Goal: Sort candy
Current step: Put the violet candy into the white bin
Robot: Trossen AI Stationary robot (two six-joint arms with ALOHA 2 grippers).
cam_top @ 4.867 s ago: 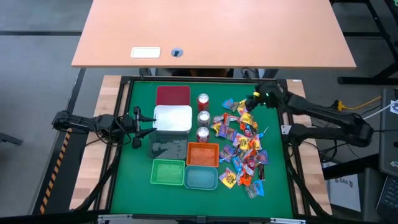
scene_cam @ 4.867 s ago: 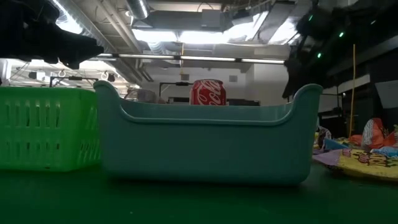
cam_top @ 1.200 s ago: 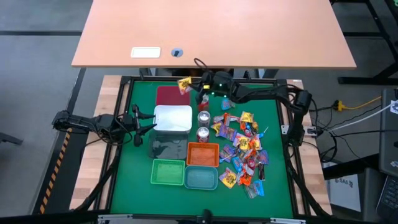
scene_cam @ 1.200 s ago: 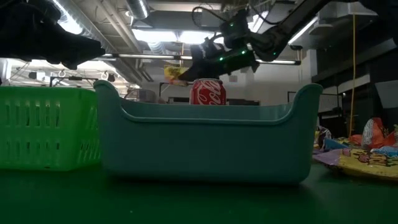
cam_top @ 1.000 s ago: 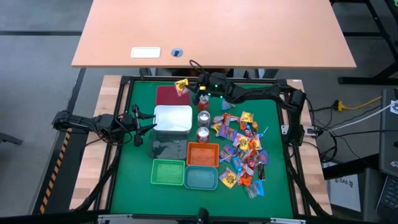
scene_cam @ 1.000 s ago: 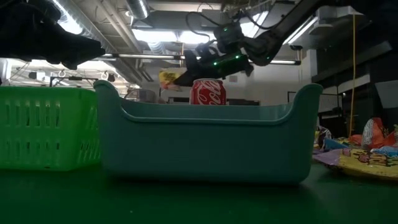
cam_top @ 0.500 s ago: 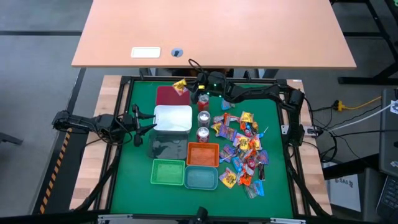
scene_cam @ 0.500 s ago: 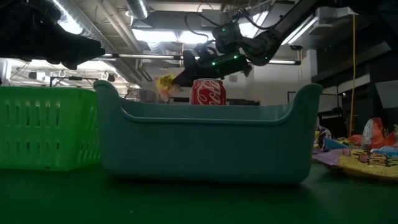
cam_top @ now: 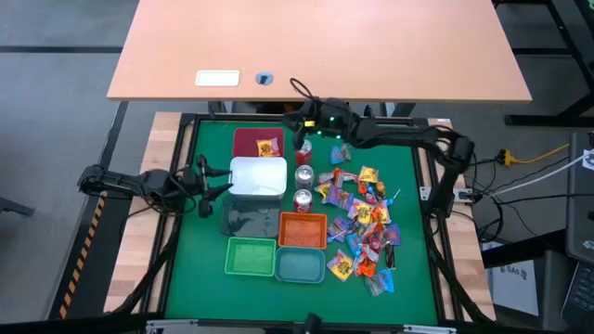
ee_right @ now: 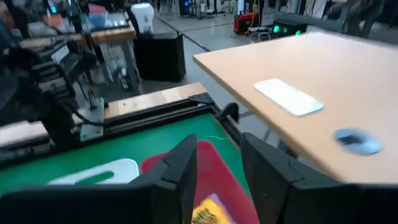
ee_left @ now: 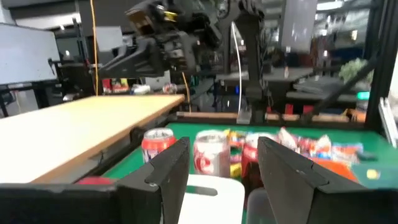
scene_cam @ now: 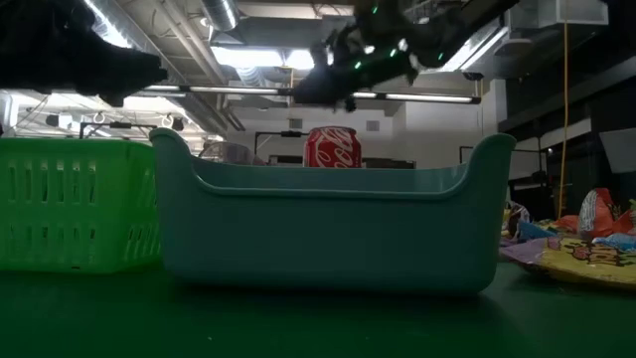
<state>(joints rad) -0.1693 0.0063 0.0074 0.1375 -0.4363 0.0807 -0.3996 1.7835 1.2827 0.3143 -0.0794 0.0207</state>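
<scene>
One yellow candy [cam_top: 268,147] lies inside the dark red bin [cam_top: 252,135]; it also shows below my right fingers in the right wrist view [ee_right: 209,214]. My right gripper [cam_top: 296,123] hangs open and empty above the table's far edge, just right of that bin and high in the low view [scene_cam: 310,91]. The rest of the candy [cam_top: 363,219] lies in a loose pile on the green mat's right half. My left gripper [cam_top: 209,181] waits open at the left, beside the white bin [cam_top: 258,176]; its fingers stand apart in its wrist view [ee_left: 222,180].
Three red-and-silver cans [cam_top: 303,174] stand in a row between the bins and the pile. An orange bin [cam_top: 303,229], a green bin [cam_top: 251,256], a teal bin [cam_top: 300,265] and a clear bin [cam_top: 245,221] sit nearer. A tan desk [cam_top: 316,46] lies beyond the table.
My right gripper held the yellow candy over the red bin's far right corner, lowered it slightly, then let go. The candy fell into the red bin. The gripper then rose and drew back toward the table's right.
</scene>
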